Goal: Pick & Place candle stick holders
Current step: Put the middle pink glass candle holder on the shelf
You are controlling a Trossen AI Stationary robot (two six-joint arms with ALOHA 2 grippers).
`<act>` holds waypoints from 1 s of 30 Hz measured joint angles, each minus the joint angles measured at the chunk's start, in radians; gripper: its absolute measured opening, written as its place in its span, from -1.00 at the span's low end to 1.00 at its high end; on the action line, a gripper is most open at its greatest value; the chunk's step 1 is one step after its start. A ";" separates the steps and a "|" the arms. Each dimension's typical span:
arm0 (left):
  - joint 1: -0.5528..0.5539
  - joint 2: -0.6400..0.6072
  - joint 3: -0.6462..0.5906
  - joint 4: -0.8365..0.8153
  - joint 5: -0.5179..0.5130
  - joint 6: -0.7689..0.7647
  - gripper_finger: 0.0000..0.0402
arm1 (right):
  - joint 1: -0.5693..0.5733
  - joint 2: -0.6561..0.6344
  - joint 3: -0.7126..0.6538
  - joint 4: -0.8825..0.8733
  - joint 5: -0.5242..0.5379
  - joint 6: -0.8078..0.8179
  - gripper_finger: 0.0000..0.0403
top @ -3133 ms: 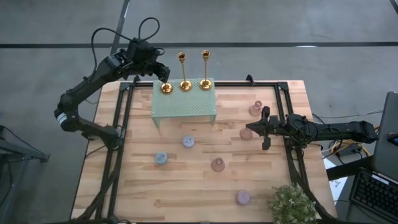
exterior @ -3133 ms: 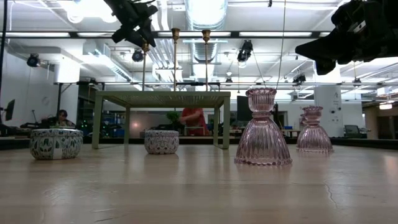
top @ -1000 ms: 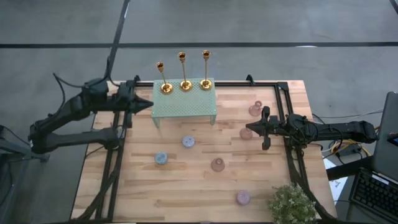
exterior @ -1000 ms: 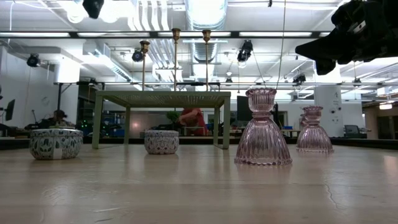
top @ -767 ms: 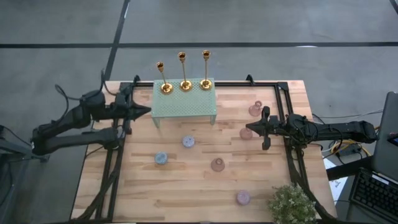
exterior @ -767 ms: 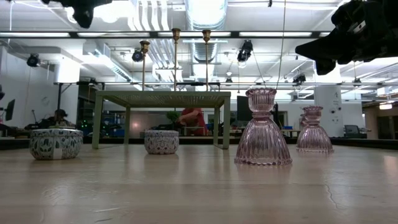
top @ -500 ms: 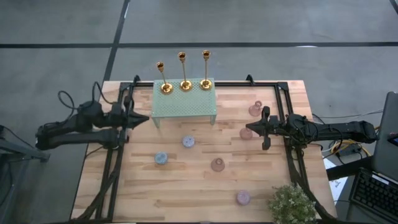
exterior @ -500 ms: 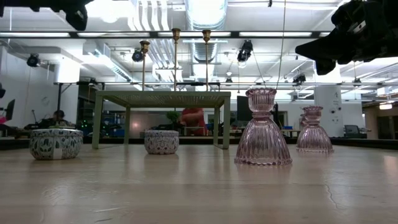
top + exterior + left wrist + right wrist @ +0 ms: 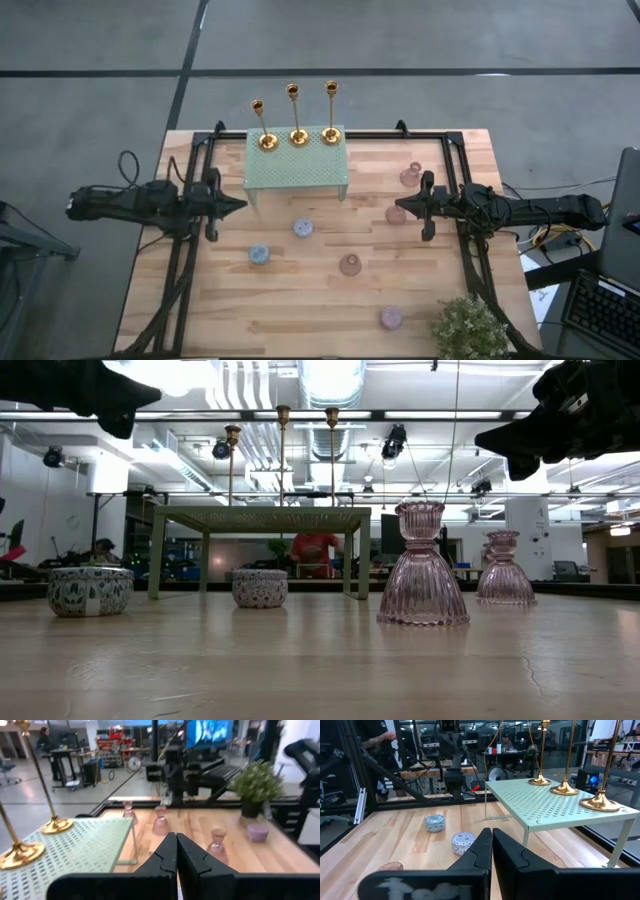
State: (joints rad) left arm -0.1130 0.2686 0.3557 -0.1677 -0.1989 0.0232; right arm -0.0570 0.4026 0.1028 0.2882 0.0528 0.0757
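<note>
Three gold candlesticks [image 9: 293, 118] stand on the green rack [image 9: 297, 168], six small holders on the table [image 9: 300, 320]; both the left gripper [image 9: 232, 205] and right gripper [image 9: 403, 209], jaws closed and empty, should open fully before descending squarely over the nearest holder.

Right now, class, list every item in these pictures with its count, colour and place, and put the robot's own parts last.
Slender shiny gold candlesticks: three, gold, in a row on the rack's far edge.
Perforated metal rack: one, pale green, far middle of the table.
Small ribbed glass holders: three, pinkish, right half of the table.
Small round patterned holders: three, pastel blue and purple, two centre-left, one near the plant.
Bushy potted plant: one, green, near right corner.
Wooden table: one, light brown.
Left hand: shut, left of the rack.
Right hand: shut, right side.
</note>
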 joint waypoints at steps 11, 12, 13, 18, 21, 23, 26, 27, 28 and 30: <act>-0.021 -0.244 -0.036 -0.162 -0.015 -0.002 -0.98 | 0.000 0.000 0.000 0.000 0.000 0.001 -0.96; -0.021 -0.268 -0.042 -0.152 -0.021 -0.002 -0.98 | 0.000 0.000 0.000 0.000 0.000 0.001 -0.96; -0.021 -0.266 -0.055 -0.153 -0.026 0.000 -0.98 | 0.000 0.000 0.000 0.000 0.000 0.000 -0.96; -0.021 -0.239 -0.097 -0.105 -0.028 -0.011 -0.98 | 0.000 0.000 0.000 0.000 0.001 0.000 -0.96; -0.022 -0.240 -0.150 -0.105 -0.058 -0.012 -0.98 | 0.000 0.003 0.000 0.000 0.002 0.001 -0.96; -0.021 -0.252 -0.181 -0.063 -0.100 -0.013 -0.97 | 0.000 0.005 0.000 0.000 0.000 0.000 -0.96; -0.020 -0.262 -0.233 -0.049 -0.138 -0.005 -0.97 | 0.000 0.005 0.000 0.000 0.000 0.001 -0.96; -0.020 -0.267 -0.247 -0.031 -0.143 0.001 -0.98 | 0.000 0.005 0.000 0.000 0.000 0.001 -0.96; -0.020 -0.267 -0.259 -0.008 -0.147 0.004 -0.98 | 0.000 0.005 0.000 0.000 0.000 0.000 -0.96; -0.020 -0.267 -0.283 0.023 -0.150 0.004 -0.97 | 0.000 0.005 0.000 0.000 0.000 0.001 -0.96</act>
State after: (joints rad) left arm -0.1333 0.0018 0.0724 -0.1447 -0.3492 0.0273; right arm -0.0566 0.4076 0.1028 0.2878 0.0525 0.0767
